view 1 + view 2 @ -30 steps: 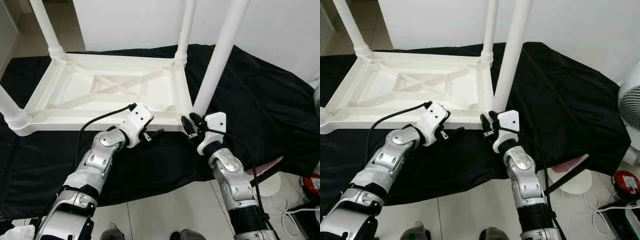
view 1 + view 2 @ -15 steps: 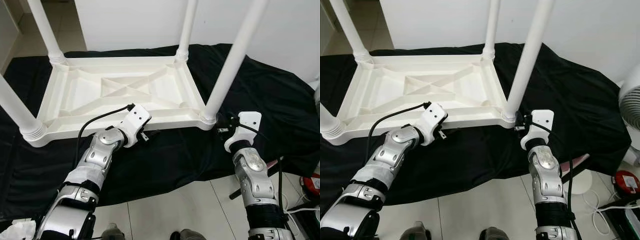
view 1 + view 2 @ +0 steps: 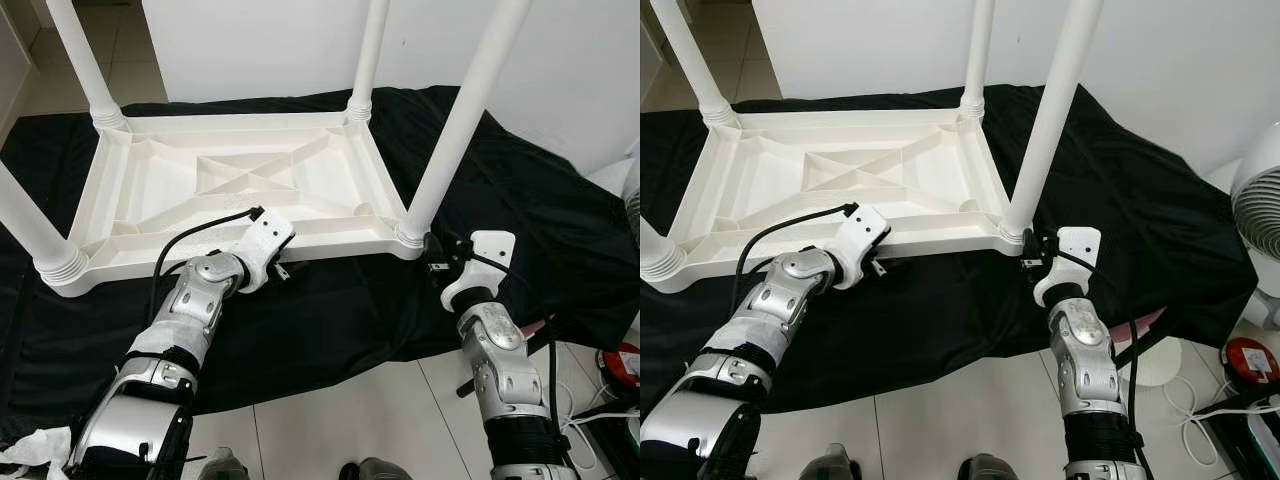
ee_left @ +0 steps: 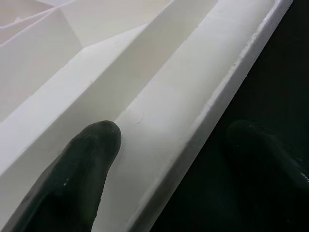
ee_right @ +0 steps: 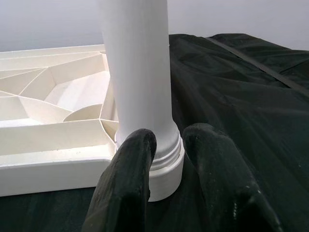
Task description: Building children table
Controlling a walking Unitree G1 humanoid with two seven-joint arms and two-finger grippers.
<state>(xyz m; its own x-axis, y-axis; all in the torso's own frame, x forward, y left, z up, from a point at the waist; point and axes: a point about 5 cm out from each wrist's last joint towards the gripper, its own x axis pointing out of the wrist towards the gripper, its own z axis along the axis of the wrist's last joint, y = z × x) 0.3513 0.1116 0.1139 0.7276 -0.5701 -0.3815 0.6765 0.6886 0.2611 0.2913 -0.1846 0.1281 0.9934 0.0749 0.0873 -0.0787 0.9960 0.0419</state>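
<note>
Upturned white table (image 3: pixel 240 180) rests on black cloth (image 3: pixel 520 200).

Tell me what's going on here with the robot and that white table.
A white plastic children's table lies upside down on a black cloth, its legs pointing up. The left gripper straddles the near rim of the tabletop, one finger inside the rim and one outside. The right gripper sits at the base of the near right leg, fingers slightly apart and not clamped on it.

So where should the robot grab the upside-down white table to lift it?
Probably by the long near rim. It is thin, and the left hand already straddles it from the robot's side, one finger inside. The round legs look slim enough to pinch.
</note>
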